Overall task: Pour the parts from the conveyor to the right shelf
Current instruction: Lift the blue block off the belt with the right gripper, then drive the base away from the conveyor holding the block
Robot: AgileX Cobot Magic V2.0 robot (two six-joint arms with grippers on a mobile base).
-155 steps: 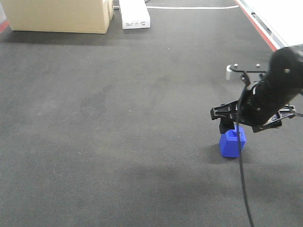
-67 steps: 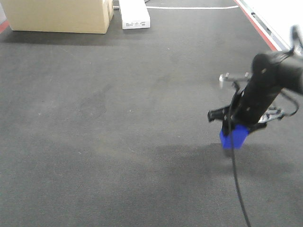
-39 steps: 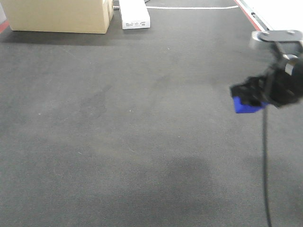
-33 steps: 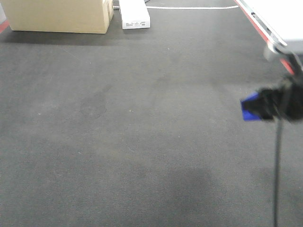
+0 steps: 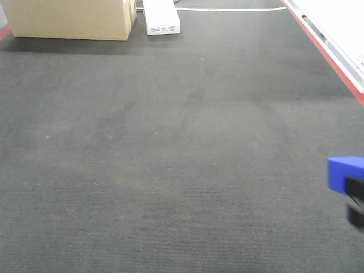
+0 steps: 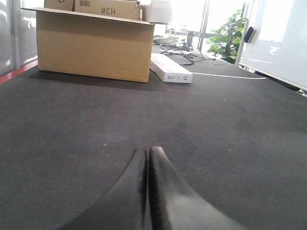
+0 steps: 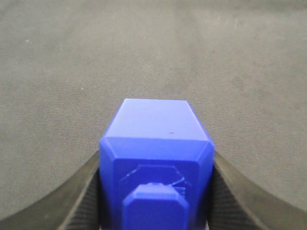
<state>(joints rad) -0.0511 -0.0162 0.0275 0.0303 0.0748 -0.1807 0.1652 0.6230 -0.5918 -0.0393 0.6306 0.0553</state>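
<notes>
The blue part (image 7: 156,158), a small block with a knob, sits clamped between the fingers (image 7: 81,196) of my right gripper (image 7: 156,191), held above the dark grey conveyor belt (image 5: 170,142). In the front view the part (image 5: 344,169) shows at the far right edge, with a bit of the black gripper (image 5: 356,205) below it. My left gripper (image 6: 147,158) is shut and empty, low over the belt (image 6: 72,124). The right shelf is out of view.
A cardboard box (image 5: 71,18) and a flat white box (image 5: 161,17) lie at the belt's far end; both show in the left wrist view, box (image 6: 93,43) and white box (image 6: 171,71). The red belt edge (image 5: 330,57) runs along the right.
My right gripper closed on the blue part, lifted it off the belt and carried it right, toward the camera, almost out of the front view.
</notes>
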